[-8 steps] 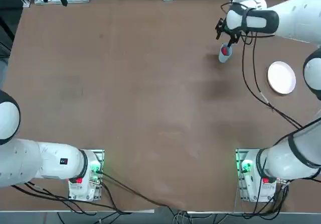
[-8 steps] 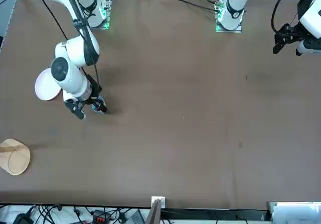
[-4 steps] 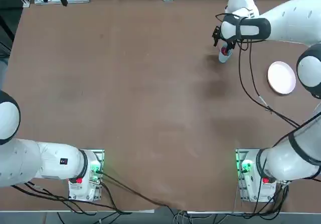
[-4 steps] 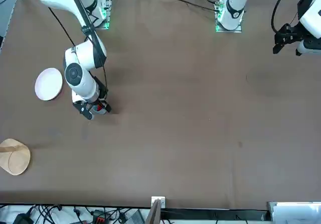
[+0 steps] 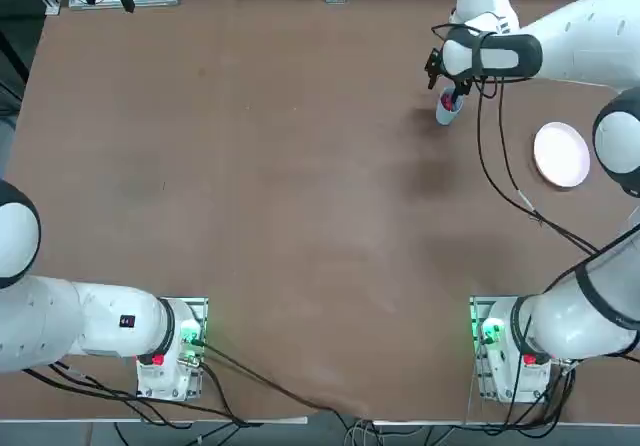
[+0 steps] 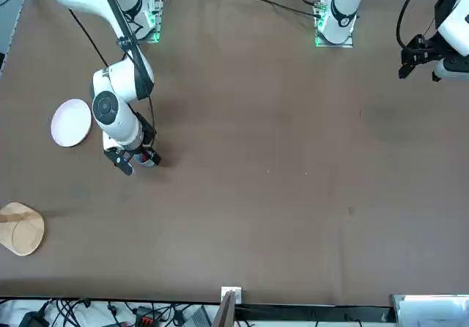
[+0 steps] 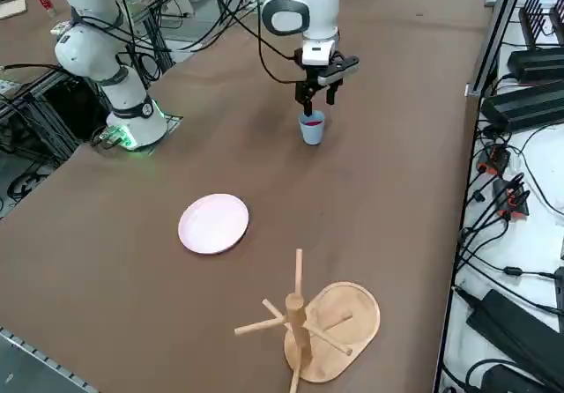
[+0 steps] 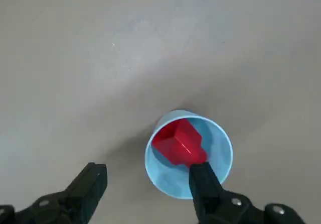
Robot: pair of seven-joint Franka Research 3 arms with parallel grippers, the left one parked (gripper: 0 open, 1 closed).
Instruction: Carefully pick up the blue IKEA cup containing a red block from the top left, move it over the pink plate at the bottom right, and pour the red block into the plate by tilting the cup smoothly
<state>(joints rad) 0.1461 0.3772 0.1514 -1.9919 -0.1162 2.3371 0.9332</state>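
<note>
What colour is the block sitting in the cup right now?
Bright red, inside the light-blue cup; the red block shows best in the right wrist view.

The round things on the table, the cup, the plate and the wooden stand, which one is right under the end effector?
The blue cup, the one holding the red block. The open right end effector hangs just above it; the pink plate and wooden stand lie well away.

Open bench lies between my tool over the cup and the plate; a wooden rack stands beyond.
</note>
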